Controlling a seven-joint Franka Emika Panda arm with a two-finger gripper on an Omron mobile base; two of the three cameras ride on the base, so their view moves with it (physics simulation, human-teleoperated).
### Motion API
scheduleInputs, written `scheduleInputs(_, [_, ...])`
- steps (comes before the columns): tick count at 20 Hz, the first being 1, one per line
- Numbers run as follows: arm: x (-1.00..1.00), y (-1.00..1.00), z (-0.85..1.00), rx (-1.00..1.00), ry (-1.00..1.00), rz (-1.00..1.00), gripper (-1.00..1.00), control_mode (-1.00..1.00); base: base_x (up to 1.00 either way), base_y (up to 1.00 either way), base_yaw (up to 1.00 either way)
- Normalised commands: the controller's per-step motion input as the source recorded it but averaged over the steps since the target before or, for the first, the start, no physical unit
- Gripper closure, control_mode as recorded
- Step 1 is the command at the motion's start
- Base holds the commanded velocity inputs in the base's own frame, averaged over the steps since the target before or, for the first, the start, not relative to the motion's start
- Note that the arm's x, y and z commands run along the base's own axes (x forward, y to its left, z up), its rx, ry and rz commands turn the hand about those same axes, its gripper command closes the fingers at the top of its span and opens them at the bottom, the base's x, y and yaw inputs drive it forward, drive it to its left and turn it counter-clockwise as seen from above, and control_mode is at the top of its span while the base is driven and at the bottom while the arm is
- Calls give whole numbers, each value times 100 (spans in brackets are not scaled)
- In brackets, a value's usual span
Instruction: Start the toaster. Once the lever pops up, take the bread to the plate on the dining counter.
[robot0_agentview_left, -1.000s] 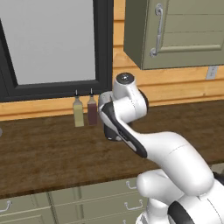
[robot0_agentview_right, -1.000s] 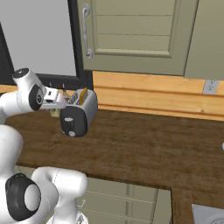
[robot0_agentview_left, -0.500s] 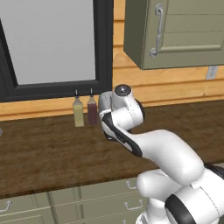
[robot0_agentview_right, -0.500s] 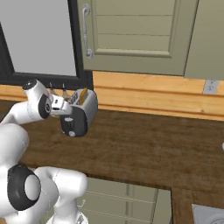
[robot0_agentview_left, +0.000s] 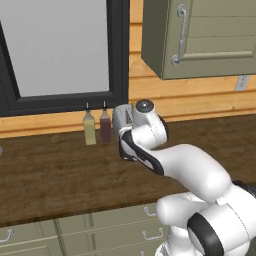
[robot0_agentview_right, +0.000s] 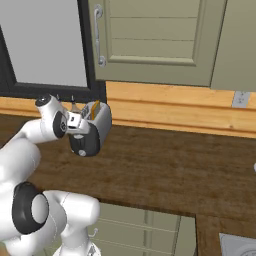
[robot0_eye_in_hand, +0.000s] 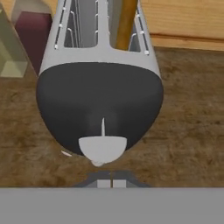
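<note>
The silver toaster (robot0_agentview_right: 100, 122) stands on the dark wood worktop, and its black end panel (robot0_eye_in_hand: 98, 103) faces my hand. A golden-brown bread (robot0_eye_in_hand: 127, 19) slice stands in one slot and pokes out of the top (robot0_agentview_right: 95, 106). Low on the panel sits the round pale dial (robot0_eye_in_hand: 102, 148). A wide pale tab just above it looks like the lever (robot0_eye_in_hand: 103, 126). My gripper (robot0_eye_in_hand: 111, 181) is shut, its tips pressed together near the lever, above the dial, with nothing between them. In the left base view my arm covers most of the toaster (robot0_agentview_left: 121, 117). The plate and the dining counter are out of view.
Two slim bottles, one olive (robot0_agentview_left: 89, 128) and one dark red (robot0_agentview_left: 105, 126), stand just left of the toaster against the wall. A black-framed window (robot0_agentview_left: 117, 50) and a wall cabinet (robot0_agentview_right: 150, 40) hang above. Olive drawers (robot0_agentview_left: 100, 230) run below the worktop (robot0_agentview_right: 175, 165).
My fingers have closed fully. The hand has dropped a little and moved in closer to the toaster's black end panel. The toaster and the bread have not moved.
</note>
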Motion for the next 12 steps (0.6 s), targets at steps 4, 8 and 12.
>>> scheduleInputs(4, [19, -5, -19, 0, 0, 0, 100, -100, 0, 0, 0])
scheduleInputs(8, [29, 0, -16, 0, 0, 0, 100, -100, 0, 0, 0])
scheduleInputs(12, [28, 0, -14, 0, 0, 0, 100, -100, 0, 0, 0])
